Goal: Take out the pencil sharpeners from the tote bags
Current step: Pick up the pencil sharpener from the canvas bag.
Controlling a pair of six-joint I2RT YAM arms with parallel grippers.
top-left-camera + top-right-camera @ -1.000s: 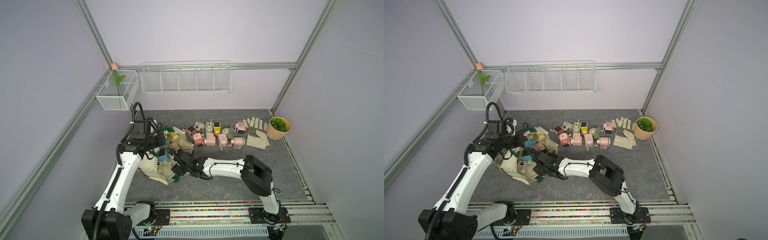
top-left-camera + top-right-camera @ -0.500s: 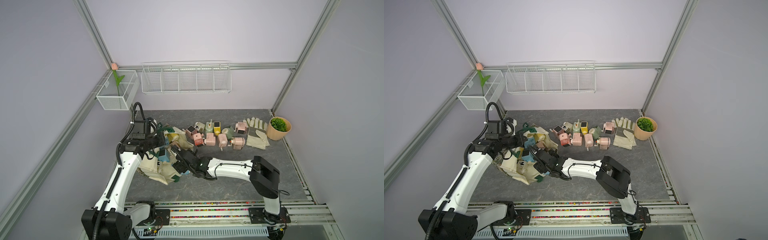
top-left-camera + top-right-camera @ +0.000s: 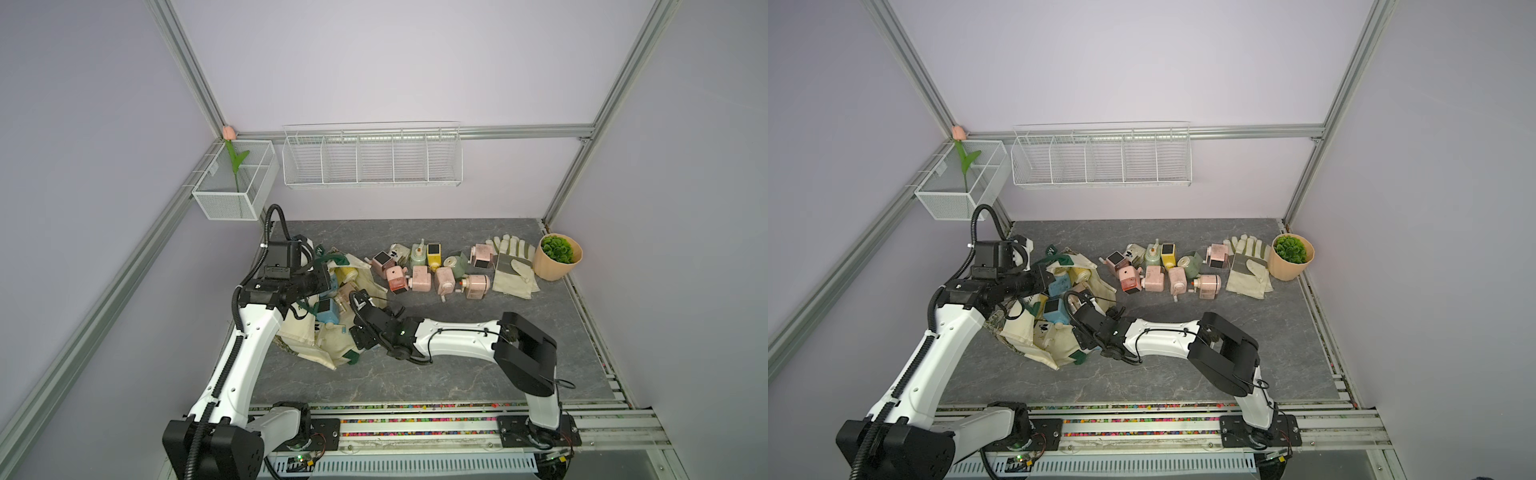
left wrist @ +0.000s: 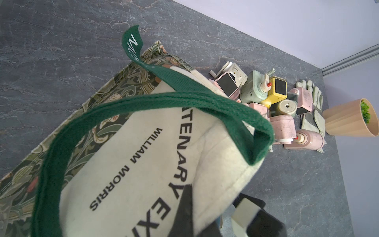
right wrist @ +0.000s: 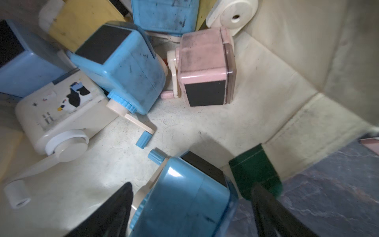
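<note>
The cream tote bag point(image 3: 299, 334) with green handles lies on its side at the table's left. My left gripper point(image 4: 213, 211) is shut on its upper rim and holds the mouth up. My right gripper point(image 5: 190, 190) reaches into that mouth, its jaws wide around a blue pencil sharpener point(image 5: 184, 197). Deeper inside lie another blue sharpener point(image 5: 123, 65), a pink one point(image 5: 205, 71), a cream one with a cow sticker point(image 5: 61, 110) and a yellow one point(image 5: 82, 22). Several more sharpeners point(image 3: 428, 274) sit in a cluster on the table's middle.
A pair of pale gloves point(image 3: 513, 270) and a tan plant pot point(image 3: 557, 257) stand at the back right, beside the cluster. On the walls hang a white wire rack point(image 3: 372, 160) and a mesh bin point(image 3: 237, 183) holding a tulip.
The right arm's elbow has swung to the right and its forearm now lies more stretched out, while the gripper stays at the bag's mouth. The left arm has not moved.
</note>
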